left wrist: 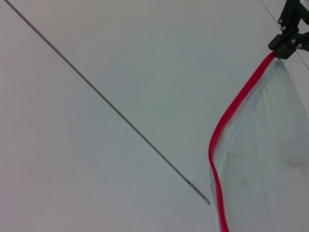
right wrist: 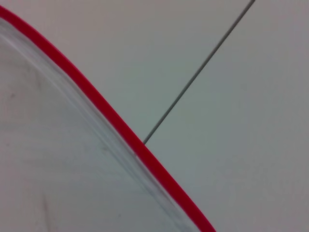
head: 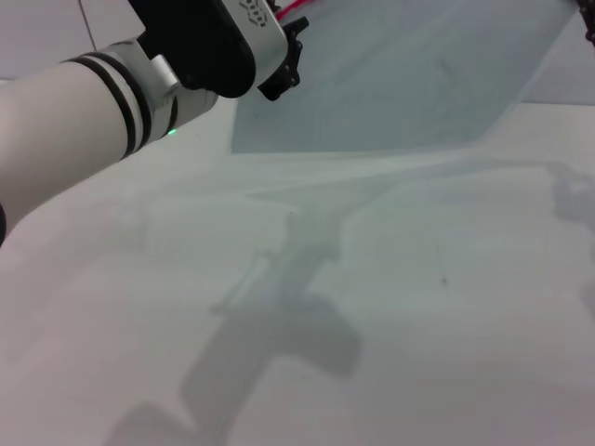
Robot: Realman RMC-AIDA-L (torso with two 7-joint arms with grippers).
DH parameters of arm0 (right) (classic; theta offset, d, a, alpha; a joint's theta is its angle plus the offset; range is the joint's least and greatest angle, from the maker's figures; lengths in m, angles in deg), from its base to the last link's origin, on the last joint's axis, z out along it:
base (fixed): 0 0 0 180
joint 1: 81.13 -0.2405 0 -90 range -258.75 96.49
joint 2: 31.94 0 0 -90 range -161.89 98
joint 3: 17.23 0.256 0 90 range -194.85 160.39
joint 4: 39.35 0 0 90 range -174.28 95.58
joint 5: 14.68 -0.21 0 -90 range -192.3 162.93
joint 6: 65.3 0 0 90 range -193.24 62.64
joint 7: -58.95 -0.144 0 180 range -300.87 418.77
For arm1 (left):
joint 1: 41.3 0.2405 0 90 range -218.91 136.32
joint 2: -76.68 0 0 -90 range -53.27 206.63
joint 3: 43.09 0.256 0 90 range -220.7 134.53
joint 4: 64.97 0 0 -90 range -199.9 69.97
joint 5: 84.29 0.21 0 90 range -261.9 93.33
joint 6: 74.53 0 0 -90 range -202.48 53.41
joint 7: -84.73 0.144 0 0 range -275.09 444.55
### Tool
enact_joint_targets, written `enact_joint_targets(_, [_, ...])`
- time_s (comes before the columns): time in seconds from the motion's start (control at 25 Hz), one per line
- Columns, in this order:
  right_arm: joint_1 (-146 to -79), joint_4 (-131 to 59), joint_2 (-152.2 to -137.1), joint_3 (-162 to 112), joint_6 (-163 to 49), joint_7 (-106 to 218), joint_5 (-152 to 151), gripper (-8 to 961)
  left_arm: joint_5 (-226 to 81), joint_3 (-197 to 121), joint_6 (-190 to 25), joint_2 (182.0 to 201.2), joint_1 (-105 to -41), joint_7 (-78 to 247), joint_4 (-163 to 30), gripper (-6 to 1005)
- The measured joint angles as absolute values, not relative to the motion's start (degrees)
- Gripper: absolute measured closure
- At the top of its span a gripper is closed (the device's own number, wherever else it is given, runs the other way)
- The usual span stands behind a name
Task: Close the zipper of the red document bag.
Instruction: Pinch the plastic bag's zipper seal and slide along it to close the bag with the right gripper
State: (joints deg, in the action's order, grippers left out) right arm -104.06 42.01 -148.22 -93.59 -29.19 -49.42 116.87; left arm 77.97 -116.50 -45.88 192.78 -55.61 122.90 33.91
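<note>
The red document bag (head: 400, 84) hangs tilted above the white table, a translucent pale blue-grey sheet. Its zipper (left wrist: 227, 116) is a bright red strip along one edge, and it also crosses the right wrist view (right wrist: 96, 101) on a slant. My left gripper (head: 286, 51) is at the bag's upper left end, next to a bit of red zipper (head: 293, 9); its fingertips are just inside the picture's top edge. In the left wrist view my right gripper (left wrist: 285, 48) is shut on the far end of the red edge.
The white table (head: 418, 307) lies below, carrying the shadows of the arms and bag. A thin dark seam (left wrist: 106, 101) runs up the wall behind the table, and the seam (right wrist: 193, 77) also shows in the right wrist view.
</note>
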Motion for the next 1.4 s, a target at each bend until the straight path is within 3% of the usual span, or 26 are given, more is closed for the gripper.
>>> enact_joint_targets(0.76, [-104.1, 42.3, -148.23, -93.5, -29.2, -49.4, 118.2, 743, 78.6, -117.4, -48.2, 192.86, -55.0, 122.9, 33.5, 797])
enact_joint_targets(1.32, [-103.4, 42.0, -148.44, -94.6, -33.0, -53.2, 117.6, 715, 77.2, -116.1, -63.5, 193.14, -55.6, 121.1, 26.4, 783])
enact_joint_targets(1.4, [-103.4, 41.9, -148.47, -94.6, -33.0, -53.5, 117.6, 557, 77.2, -116.0, -63.6, 193.16, -55.6, 121.1, 26.2, 698])
